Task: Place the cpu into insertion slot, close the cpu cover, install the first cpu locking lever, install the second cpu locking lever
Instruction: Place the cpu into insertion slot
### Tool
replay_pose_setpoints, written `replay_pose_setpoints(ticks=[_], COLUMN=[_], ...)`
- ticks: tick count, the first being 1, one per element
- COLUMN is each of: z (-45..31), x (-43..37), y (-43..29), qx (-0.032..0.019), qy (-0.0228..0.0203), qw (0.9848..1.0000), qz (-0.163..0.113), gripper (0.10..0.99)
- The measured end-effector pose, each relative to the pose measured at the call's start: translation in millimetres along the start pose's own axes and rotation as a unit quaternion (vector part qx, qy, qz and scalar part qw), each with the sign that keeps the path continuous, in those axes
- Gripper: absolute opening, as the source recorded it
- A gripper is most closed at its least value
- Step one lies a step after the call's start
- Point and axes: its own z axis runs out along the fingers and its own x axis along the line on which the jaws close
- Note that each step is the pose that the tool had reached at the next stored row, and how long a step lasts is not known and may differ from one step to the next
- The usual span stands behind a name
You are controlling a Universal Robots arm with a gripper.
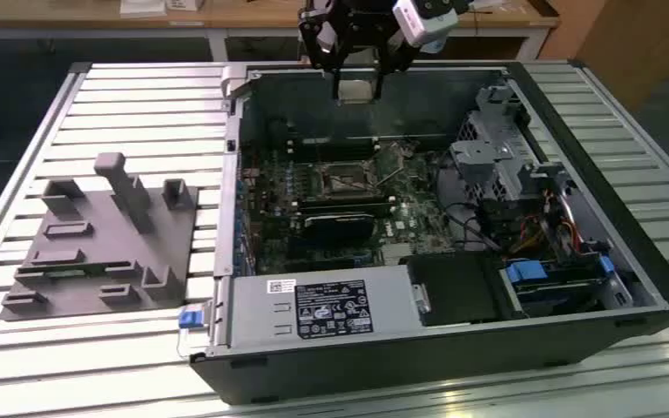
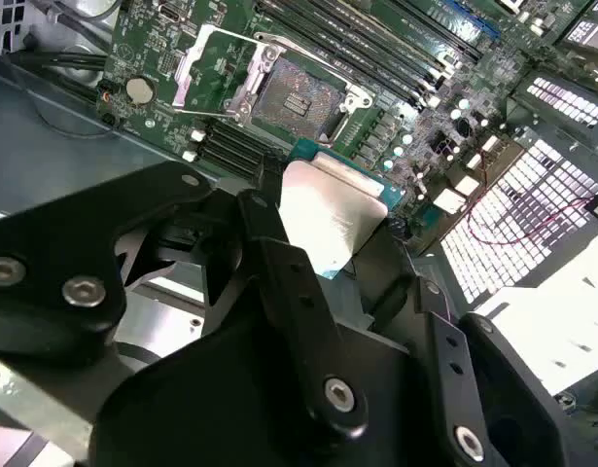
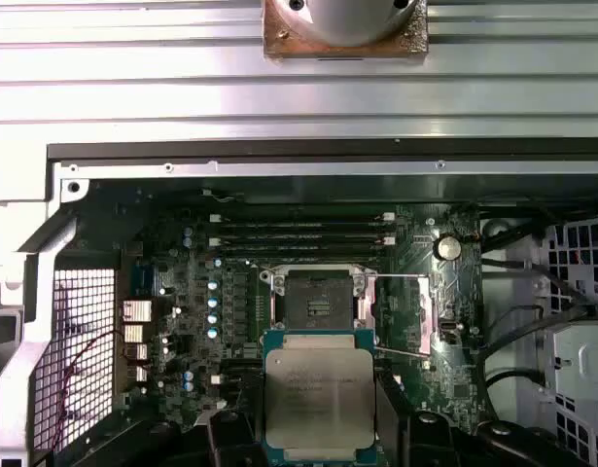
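Step one: my gripper (image 1: 358, 85) pinches the cpu (image 3: 320, 394) high over the motherboard (image 3: 182, 321); the bare insertion slot (image 3: 318, 297) needs square alignment, I judge.

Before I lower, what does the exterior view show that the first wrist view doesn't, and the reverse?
Exterior view adds the grey fixture block on the slatted table, at the exterior view's left, and the power supply. First wrist view adds the cpu cover swung open beside the insertion slot. Both share the cpu held in the fingers, not yet in the slot.
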Motion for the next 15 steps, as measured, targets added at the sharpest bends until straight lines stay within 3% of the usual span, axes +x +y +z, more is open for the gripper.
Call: replay_pose_setpoints(ticks=[7,15], z=[0.8,7.2], x=[0.0,-0.2], y=[0.0,-0.6], qx=[0.0001,0.0005], qy=[0.0,0.0], qw=[1.0,1.0], qz=[0.0,0.0], gripper=[0.541,0.541])
